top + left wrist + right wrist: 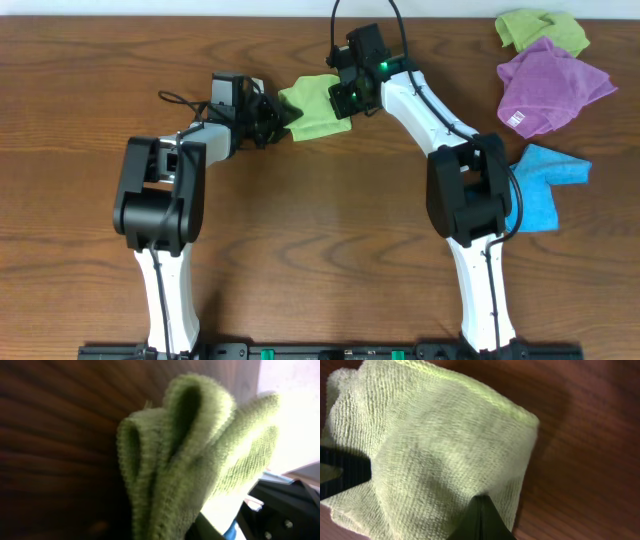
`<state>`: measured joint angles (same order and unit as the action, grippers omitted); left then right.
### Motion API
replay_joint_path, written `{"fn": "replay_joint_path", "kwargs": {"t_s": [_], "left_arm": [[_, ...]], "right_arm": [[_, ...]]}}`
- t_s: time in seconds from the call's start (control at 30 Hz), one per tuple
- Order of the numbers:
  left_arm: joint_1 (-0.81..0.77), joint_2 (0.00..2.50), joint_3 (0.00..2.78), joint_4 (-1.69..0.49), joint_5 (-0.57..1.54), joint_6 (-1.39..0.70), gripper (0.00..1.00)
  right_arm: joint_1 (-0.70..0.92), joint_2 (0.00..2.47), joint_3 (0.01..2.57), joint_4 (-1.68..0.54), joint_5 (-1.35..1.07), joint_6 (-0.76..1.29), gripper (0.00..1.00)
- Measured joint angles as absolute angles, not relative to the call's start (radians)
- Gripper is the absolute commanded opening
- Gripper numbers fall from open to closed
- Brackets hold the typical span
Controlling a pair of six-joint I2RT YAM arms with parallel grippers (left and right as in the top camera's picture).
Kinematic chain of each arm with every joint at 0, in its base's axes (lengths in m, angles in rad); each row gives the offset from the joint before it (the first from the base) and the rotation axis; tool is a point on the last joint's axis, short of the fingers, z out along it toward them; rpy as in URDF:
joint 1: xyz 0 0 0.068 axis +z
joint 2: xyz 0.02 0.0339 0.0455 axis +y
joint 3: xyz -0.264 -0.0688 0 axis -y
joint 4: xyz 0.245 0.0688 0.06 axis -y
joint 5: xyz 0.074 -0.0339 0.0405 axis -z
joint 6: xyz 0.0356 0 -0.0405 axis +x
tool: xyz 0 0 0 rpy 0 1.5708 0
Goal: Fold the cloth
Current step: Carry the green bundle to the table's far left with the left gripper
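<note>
In the overhead view the right gripper (346, 97) covers the part of the cloth (310, 110) beneath it, and the tips of the left gripper (284, 122) are too small and dark for us to separate. From the left wrist, the cloth just ahead of the pincer is blurred and cut off below, and the fingers are hidden. From the right wrist we see two dark fingertips (481, 519), and the cloth runs off the left and bottom edges. We cannot tell how either pincer's jaws stand.

Your lime-green microfibre cloth (312, 108) sits bunched on the brown wooden table (320, 250), between the arms. The left gripper (278, 122) meets its left edge and the right gripper (345, 100) its right. At the far right lie a crumpled green cloth (540, 30), a purple cloth (550, 85) and a blue cloth (540, 185).
</note>
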<state>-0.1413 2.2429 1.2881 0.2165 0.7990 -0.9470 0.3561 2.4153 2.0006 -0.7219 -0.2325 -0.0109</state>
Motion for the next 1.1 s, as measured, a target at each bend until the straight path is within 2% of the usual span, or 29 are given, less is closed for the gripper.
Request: {"fn": "replay_joint_path", "kwargs": {"t_s": [0.1, 0.43, 0.57, 0.77, 1.1], "left_arm": [[-0.141, 2.249, 1.287, 0.218, 0.789, -0.949, 0.06], [-0.136, 2.288, 1.284, 0.426, 0.813, -1.003, 0.05], [-0.108, 2.300, 1.385, 0.521, 0.823, -1.053, 0.06], [0.020, 2.298, 1.650, 0.550, 0.752, -1.137, 0.06], [0.275, 2.296, 1.676, 0.474, 0.542, -1.305, 0.06]], "right_arm": [[0.351, 2.415, 2.016, -0.744, -0.233, -0.010, 0.01], [0.305, 2.415, 2.229, -0.886, -0.184, -0.011, 0.01], [0.263, 2.415, 2.342, -0.962, -0.160, -0.011, 0.01], [0.219, 2.415, 2.420, -1.047, -0.143, -0.011, 0.01], [0.218, 2.415, 2.425, -1.085, -0.141, -0.011, 0.01]]}}
